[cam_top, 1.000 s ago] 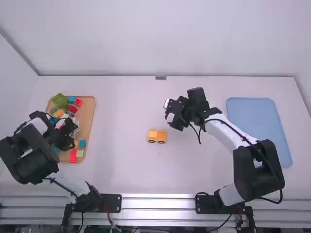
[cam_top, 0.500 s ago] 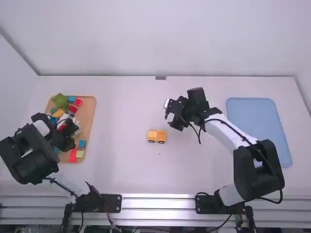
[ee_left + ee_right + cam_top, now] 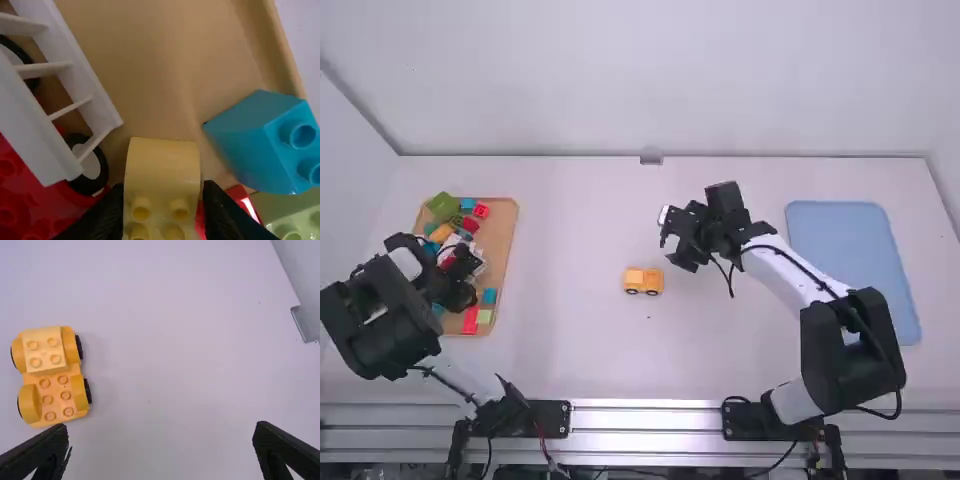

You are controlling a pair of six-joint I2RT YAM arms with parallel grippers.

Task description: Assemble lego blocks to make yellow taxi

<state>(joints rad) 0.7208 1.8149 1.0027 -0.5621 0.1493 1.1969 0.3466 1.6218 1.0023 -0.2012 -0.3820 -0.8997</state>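
Black left gripper (image 3: 457, 290) low at pale-yellow block (image 3: 162, 167), clamping unclear; right gripper (image 3: 674, 238) spread wide.

Block tray (image 3: 505, 235) on table (image 3: 580, 230), left side; flat board (image 3: 850, 270) on table, right side; wheeled car (image 3: 643, 281) between them, on table. In block tray: large block (image 3: 444, 206) far left corner; long block (image 3: 471, 321) near end, just left of small block (image 3: 484, 317); curved block (image 3: 162, 165) between ladder piece (image 3: 30, 125) and slanted block (image 3: 240, 132).
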